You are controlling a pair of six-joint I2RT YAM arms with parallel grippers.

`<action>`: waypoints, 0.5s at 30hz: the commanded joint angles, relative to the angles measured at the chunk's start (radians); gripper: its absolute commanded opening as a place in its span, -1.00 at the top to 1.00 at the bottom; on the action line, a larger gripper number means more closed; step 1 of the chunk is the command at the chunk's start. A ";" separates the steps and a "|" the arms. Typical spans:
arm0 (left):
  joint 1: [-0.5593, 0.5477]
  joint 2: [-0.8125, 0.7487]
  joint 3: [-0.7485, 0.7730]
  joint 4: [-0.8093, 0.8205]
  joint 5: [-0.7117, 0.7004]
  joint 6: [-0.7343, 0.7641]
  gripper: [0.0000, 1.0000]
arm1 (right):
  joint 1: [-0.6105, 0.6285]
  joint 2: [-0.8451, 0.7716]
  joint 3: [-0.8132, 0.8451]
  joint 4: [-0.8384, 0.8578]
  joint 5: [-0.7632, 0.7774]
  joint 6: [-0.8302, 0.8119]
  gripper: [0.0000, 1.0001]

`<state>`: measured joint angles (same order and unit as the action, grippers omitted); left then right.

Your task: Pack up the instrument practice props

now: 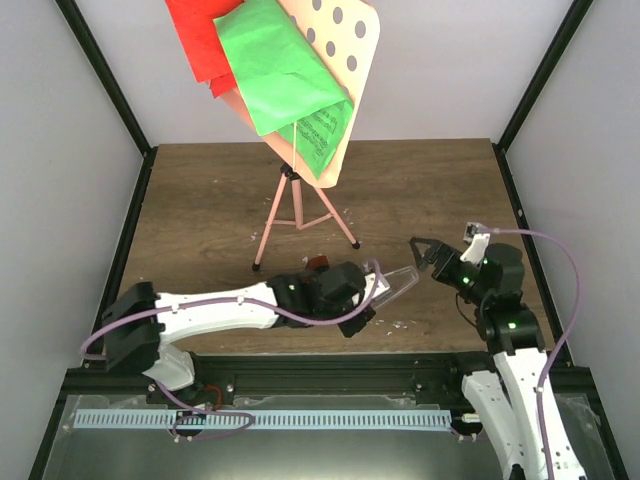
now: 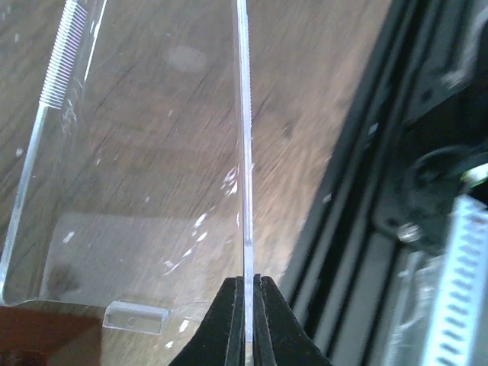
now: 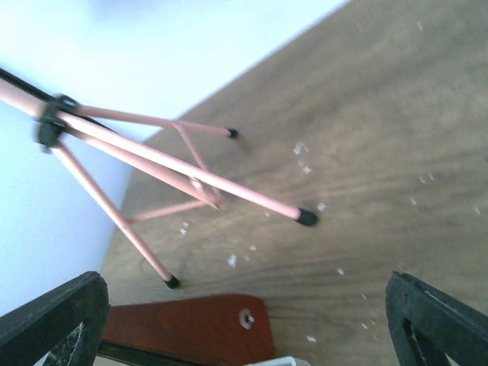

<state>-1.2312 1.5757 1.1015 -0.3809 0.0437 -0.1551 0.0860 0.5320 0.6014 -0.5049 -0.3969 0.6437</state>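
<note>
The pink tripod music stand (image 1: 295, 205) stands at the back middle of the table. Its hole-dotted desk (image 1: 352, 45) carries a green sheet (image 1: 280, 70) and a red sheet (image 1: 200, 40). My left gripper (image 1: 377, 291) is shut on the edge of the clear plastic cover (image 1: 402, 281), held well above the table. In the left wrist view the fingers (image 2: 229, 320) pinch the cover (image 2: 145, 175) edge-on. The reddish-brown metronome (image 1: 317, 263) is mostly hidden behind my left wrist and shows in the right wrist view (image 3: 191, 328). My right gripper (image 1: 426, 252) is open and empty, right of the cover.
The tripod's legs (image 3: 191, 175) spread over the wooden table (image 1: 420, 190). White specks (image 1: 400, 324) lie scattered on it. A black frame rail (image 1: 330, 372) runs along the near edge, also close by in the left wrist view (image 2: 366, 191). White walls and black posts (image 1: 110, 80) enclose the sides.
</note>
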 commanded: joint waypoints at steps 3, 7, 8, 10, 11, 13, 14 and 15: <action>0.056 -0.159 -0.027 0.143 0.203 -0.207 1.00 | -0.011 -0.042 0.161 -0.043 -0.060 0.005 -1.00; 0.128 -0.308 -0.147 0.314 0.378 -0.355 1.00 | -0.011 -0.043 0.233 0.010 -0.168 -0.022 -1.00; 0.141 -0.363 -0.189 0.358 0.411 -0.390 1.00 | -0.011 -0.043 0.237 0.045 -0.247 -0.030 -1.00; 0.166 -0.440 -0.250 0.444 0.464 -0.461 1.00 | -0.011 -0.040 0.225 0.148 -0.372 -0.023 -1.00; 0.184 -0.472 -0.281 0.492 0.491 -0.500 1.00 | -0.011 -0.035 0.211 0.204 -0.472 -0.003 -1.00; 0.211 -0.523 -0.329 0.571 0.541 -0.578 1.00 | -0.011 -0.023 0.166 0.339 -0.591 0.087 -1.00; 0.224 -0.539 -0.347 0.604 0.567 -0.610 1.00 | -0.012 -0.017 0.138 0.408 -0.635 0.135 -1.00; 0.232 -0.551 -0.365 0.642 0.605 -0.651 1.00 | -0.010 -0.012 0.115 0.470 -0.662 0.178 -1.00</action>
<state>-1.0351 1.0763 0.7959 0.0280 0.4759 -0.6071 0.0841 0.5022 0.7776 -0.3042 -0.7906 0.6785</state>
